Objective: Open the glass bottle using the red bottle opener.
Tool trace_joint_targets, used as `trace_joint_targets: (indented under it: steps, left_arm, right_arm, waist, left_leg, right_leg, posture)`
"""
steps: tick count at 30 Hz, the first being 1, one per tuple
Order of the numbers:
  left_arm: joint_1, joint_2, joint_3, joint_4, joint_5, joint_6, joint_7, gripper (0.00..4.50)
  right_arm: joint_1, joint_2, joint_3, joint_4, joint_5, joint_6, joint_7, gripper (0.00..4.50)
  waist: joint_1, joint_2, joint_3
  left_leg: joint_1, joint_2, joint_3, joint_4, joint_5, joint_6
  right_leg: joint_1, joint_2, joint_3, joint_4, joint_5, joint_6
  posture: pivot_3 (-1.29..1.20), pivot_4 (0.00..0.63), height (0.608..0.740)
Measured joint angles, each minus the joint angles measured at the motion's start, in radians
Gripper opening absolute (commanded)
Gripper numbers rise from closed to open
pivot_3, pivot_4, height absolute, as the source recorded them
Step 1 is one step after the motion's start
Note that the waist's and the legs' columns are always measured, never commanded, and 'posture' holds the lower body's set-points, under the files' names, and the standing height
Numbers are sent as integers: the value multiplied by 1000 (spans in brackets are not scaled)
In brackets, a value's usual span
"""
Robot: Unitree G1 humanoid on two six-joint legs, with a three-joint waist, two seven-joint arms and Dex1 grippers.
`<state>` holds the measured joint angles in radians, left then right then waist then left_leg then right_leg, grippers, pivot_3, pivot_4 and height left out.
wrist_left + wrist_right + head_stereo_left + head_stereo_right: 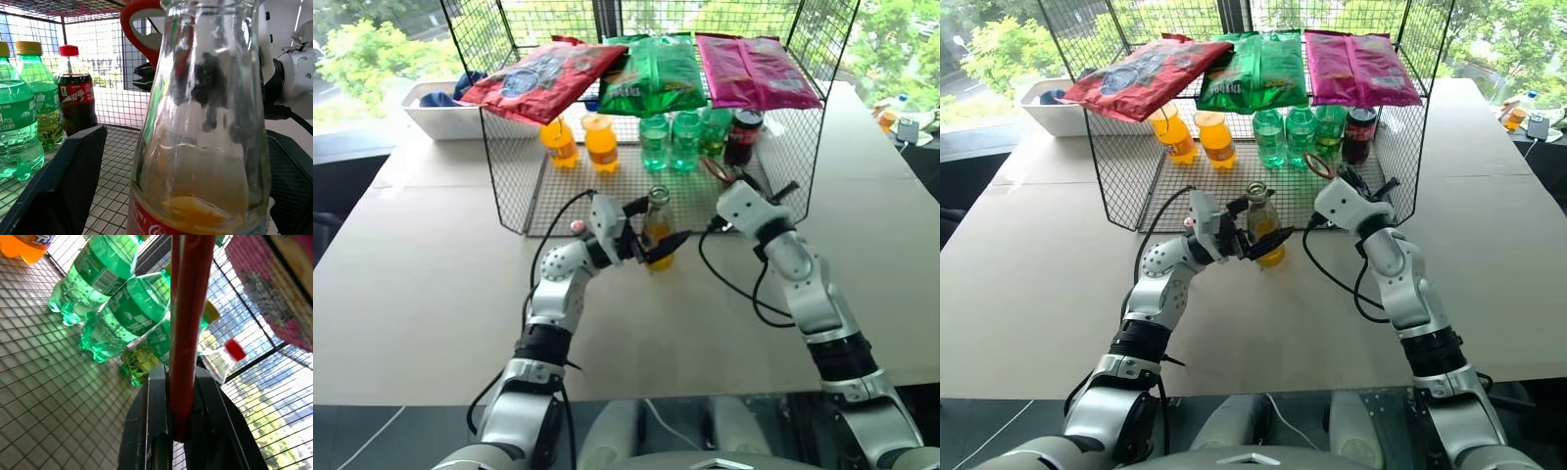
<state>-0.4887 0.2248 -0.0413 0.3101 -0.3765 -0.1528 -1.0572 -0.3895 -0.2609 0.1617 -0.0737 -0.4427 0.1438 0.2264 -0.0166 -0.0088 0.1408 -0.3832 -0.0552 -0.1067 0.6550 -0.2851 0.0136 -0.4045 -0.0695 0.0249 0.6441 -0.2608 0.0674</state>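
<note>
The glass bottle (657, 230) stands uncapped between the spread left gripper (649, 238) fingers, beside the right gripper (182, 431) clamped on the red bottle opener (188, 323), so the opening is judged done.

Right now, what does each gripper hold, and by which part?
Right gripper: flat red bottle opener, pinched by its handle. Left gripper: open around the clear glass bottle, not gripping.

Bright daylight pours in from the windows behind, backlighting the wire rack (509, 186); wrist close-ups look soft.
</note>
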Motion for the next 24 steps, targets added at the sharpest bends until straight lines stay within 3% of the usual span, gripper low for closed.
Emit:
trace_joint_targets:
  steps: [4, 6, 7, 9, 17, 24]
  left_arm:
    - [28, 53, -3, -60, 0, 20, -38, 4500]
    - [46, 70, -4, -80, -1, 29, -50, 4500]
    - [56, 81, -3, -91, -4, 37, -54, 4500]
    - [62, 90, -2, -95, -7, 40, -60, 4500]
    - [119, 167, 19, -156, -33, 88, -78, 4500]
    - [219, 241, 56, -211, -50, 125, -66, 4500]
  right_arm:
    - [77, 55, -25, -64, 113, 162, 76, 1983]
    - [94, 76, -37, -104, 164, 238, 103, 2914]
    - [100, 95, -50, -135, 202, 297, 118, 3597]
    - [105, 110, -63, -166, 238, 359, 125, 4429]
    - [176, 77, -82, -250, 308, 487, 136, 4429]
    - [322, -6, -127, -326, 390, 432, 189, 4429]
  waist:
    - [-3, 0, 0]
    - [-2, 0, 0]
    - [-1, 0, 0]
    - [0, 0, 0]
    - [2, 1, 0]
    - [1, 1, 0]
  left_leg:
    - [0, 0, 1, 0, 0, 0]
    - [0, 0, 1, 0, 0, 0]
    - [0, 0, 1, 0, 0, 0]
    - [1, 0, 1, 1, 0, 0]
    - [0, 0, 1, 1, 0, 0]
    - [1, 0, 1, 0, 0, 0]
  right_leg:
    - [0, 0, 1, 0, 0, 0]
    - [0, 0, 1, 1, 0, 0]
    - [0, 0, 1, 2, 0, 0]
    - [0, 0, 1, 2, 0, 0]
    - [0, -1, 1, 2, 0, 0]
    - [0, -1, 1, 2, 0, 0]
  posture:
    - [0, 150, 740]
    - [0, 150, 740]
    - [0, 150, 740]
    - [0, 150, 740]
    - [0, 150, 740]
    - [0, 150, 740]
